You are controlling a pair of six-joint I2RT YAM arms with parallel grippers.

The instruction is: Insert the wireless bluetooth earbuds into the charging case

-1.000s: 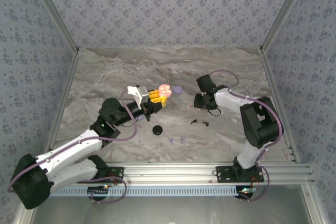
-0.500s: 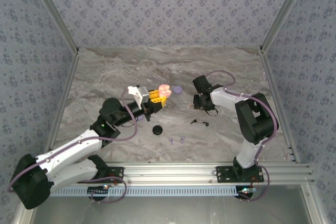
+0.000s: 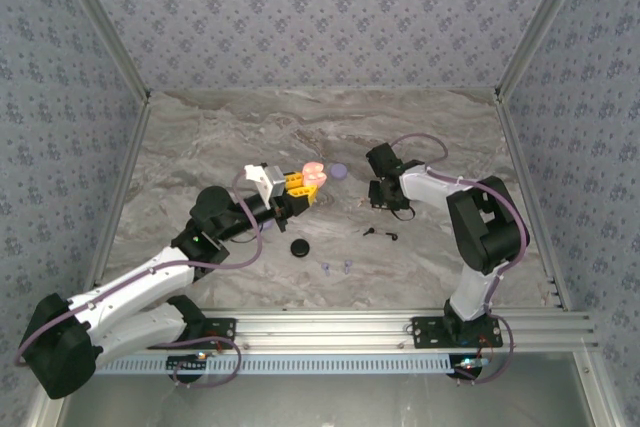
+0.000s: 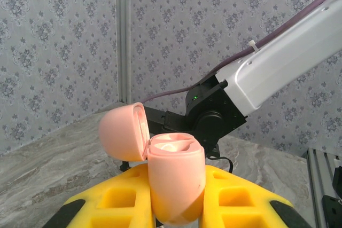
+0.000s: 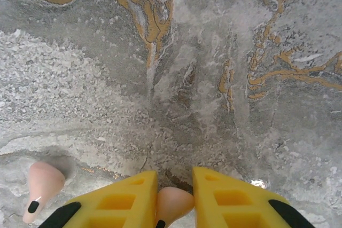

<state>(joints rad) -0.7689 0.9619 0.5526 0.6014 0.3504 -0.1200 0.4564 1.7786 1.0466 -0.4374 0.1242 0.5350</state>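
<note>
2 pincers clamped: 1 on the case, 1 on an earbud

The left pincer [image 4: 173, 177] grips the pink charging case [image 4: 176, 177], its lid swung open. Down on the worktop [image 5: 214, 52], the right pincer [image 5: 175, 174] is pinched on 1 pink earbud [image 5: 173, 202]; a 2nd pink earbud [image 5: 41, 185] lies near it. The black earbuds [image 3: 380, 234] and lavender earbuds [image 3: 338, 267] lie well apart from the case.

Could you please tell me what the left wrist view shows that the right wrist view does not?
Left wrist: the left pincer clamps an open pink charging case, with the right arm beyond. Right wrist: the right pincer grips a pink earbud; a second pink earbud lies on the marble table beside it. Both: yellow fingers and that table.
</note>
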